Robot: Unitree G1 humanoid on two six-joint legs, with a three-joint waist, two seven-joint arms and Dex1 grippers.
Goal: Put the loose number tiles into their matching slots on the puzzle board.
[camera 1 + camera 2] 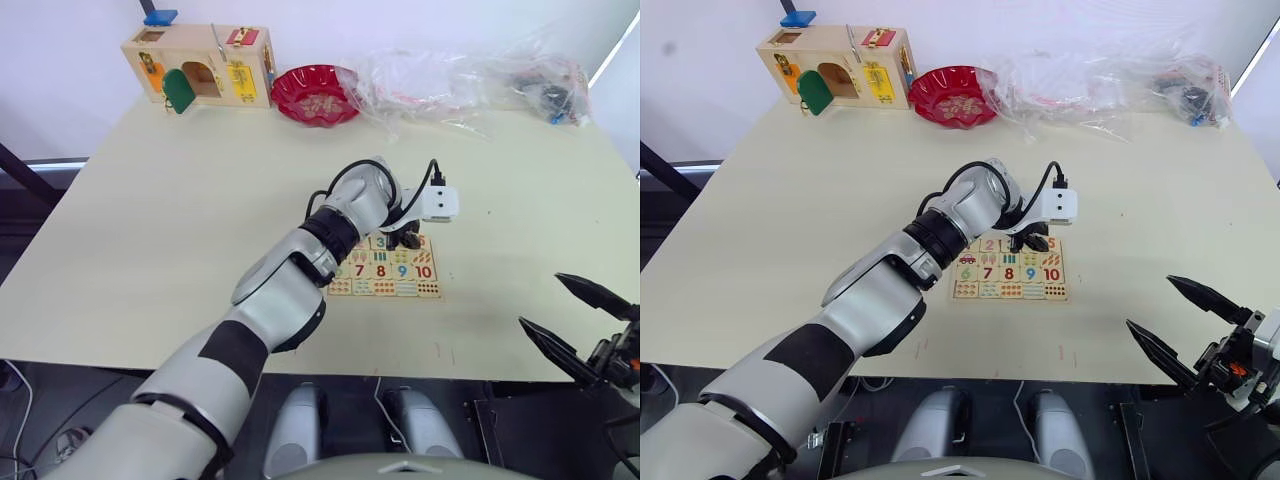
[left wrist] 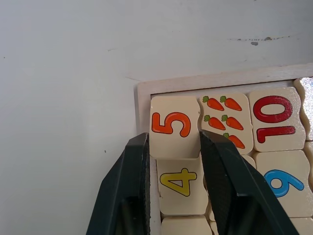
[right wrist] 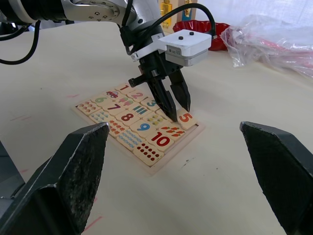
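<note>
Board: one puzzle board (image 3: 146, 161) lies flat on the table (image 1: 160, 200), near its front edge, with a raised wooden frame round its tiles.
Number tiles: five number tiles counted in the board's top row in the right wrist view: 1 (image 3: 126, 89), 2 (image 3: 138, 95), 3 (image 3: 151, 103), 4 (mostly behind the fingers), 5 (image 3: 186, 118). The first four sit inside the frame.
Tile 5: held just over the board's corner slot (image 2: 172, 128), not yet seated, with tile 4 (image 2: 180, 188) on one side and a carrot picture tile (image 2: 224, 122) on the other.
Lower digits: 6, 7, 8, 9 and 10 (image 3: 160, 139) run in one row, five in all, with rows of counting pictures between and below.
Left gripper: the left gripper (image 2: 172, 161) is down at the board's 5 corner, its two black fingers (image 2: 128, 191) apart, one on each side of tile 5, holding it.
Right gripper: the right gripper (image 1: 1188, 322) hangs off the board's right side, above the table top, two fingers spread wide, holding nothing.
Beyond the board: at the table's far edge, one wooden latch box (image 1: 200, 65), one red bowl (image 1: 316, 94) just beside it, and a heap of clear plastic bags (image 1: 470, 85) further right.
</note>
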